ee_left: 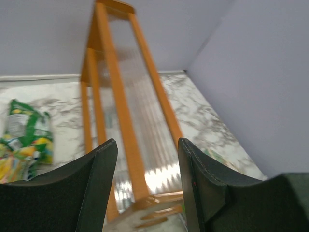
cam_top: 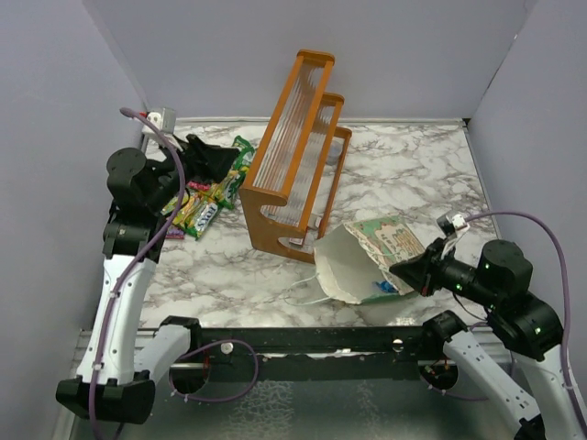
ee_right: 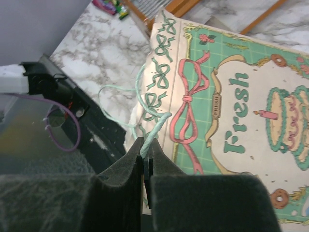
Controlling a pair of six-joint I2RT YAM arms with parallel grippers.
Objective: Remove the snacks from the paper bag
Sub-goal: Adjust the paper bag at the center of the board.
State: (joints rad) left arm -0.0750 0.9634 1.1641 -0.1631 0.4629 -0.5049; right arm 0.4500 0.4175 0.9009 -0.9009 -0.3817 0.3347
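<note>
Surface: we see a marbled white surface carrying everything, with grey walls on three sides.

Paper bag: the mint-green paper bag lies on its side near the right front of the surface, just beside the rack's near foot. Its printed face is up and its cream-lined mouth opens toward the left.

Bag print: in the right wrist view we read "Fresh" beside a pink bow and a cake on the paper bag.

Right pincer: the right pincer has its fingers together, clamped on a mint cord handle at the rim of the bag's mouth.

Bag contents: a small blue-teal patch shows just inside the mouth; we cannot tell what it is.

Snacks: the snacks lie in a loose pile on the surface at far left, well apart from the bag. We see green and yellow packets.

Left pincer: the left pincer hangs over the far side of that pile, fingers apart with nothing between them.

Rack: an orange slatted rack stands upright between the pile and the bag.
</note>
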